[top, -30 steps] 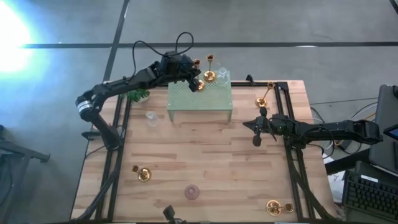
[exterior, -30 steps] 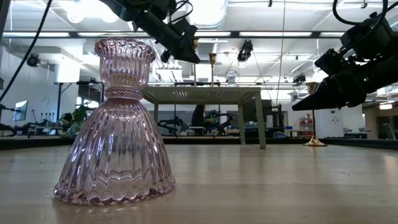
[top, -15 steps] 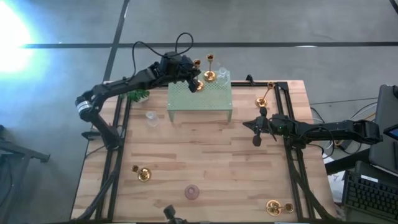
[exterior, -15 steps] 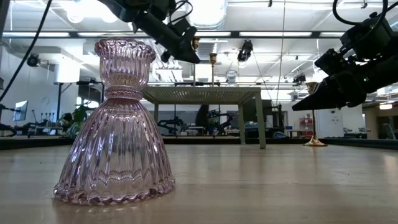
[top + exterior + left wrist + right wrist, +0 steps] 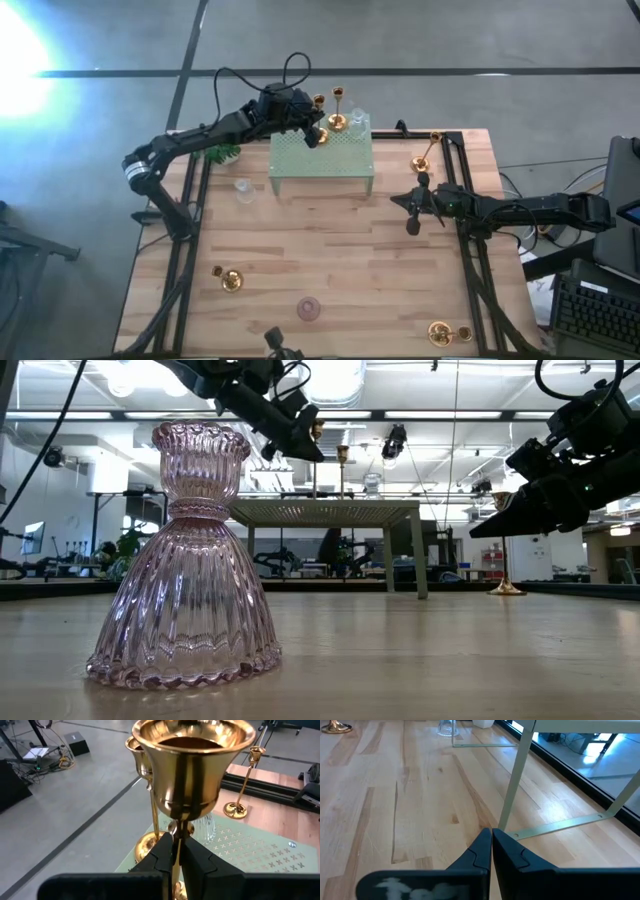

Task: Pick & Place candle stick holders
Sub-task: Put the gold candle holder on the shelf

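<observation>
Left gripper (image 5: 176,857): pinching the stem of a brass candle stick holder (image 5: 190,765), holding it just above the green mesh stand's (image 5: 322,157) far edge.
Change: none showing; the arm is still hovering, holder not yet released.
Right gripper (image 5: 412,222): waiting pressed together, empty, near the bench's (image 5: 330,260) right edge.

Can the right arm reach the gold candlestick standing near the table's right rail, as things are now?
Probably yes. The right gripper hovers shut and empty, near that candlestick, with only bare table between them. It must open first. The left gripper is busy holding another candlestick over the green stand.
</observation>
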Motion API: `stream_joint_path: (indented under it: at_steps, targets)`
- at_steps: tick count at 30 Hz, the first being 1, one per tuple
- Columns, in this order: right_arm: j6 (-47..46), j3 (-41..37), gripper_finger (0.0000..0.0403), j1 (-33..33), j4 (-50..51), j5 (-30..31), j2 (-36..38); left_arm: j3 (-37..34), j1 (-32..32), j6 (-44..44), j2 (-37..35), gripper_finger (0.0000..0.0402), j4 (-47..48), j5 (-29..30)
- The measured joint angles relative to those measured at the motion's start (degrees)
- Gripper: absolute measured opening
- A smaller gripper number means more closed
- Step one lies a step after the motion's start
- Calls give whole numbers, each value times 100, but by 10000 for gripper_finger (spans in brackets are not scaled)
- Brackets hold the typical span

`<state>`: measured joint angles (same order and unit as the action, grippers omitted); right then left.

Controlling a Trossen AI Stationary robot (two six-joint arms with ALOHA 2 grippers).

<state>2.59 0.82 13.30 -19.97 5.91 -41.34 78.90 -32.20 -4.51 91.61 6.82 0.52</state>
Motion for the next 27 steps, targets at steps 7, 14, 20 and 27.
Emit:
stream_joint_path:
  at_steps: [7, 14, 20, 27]
  targets:
    - [0, 0, 8, 0, 0, 0, 0, -350, -43, 48, 0, 21, -665, -132]
    - [0, 0, 8, 0, 0, 0, 0, -420, -81, 138, -13, 21, -701, -345]
    - [0, 0, 8, 2, 0, 0, 0, -403, -108, 161, -4, 32, -750, -400]
    - [0, 0, 8, 2, 0, 0, 0, -429, -115, 107, 30, 44, -672, -414]
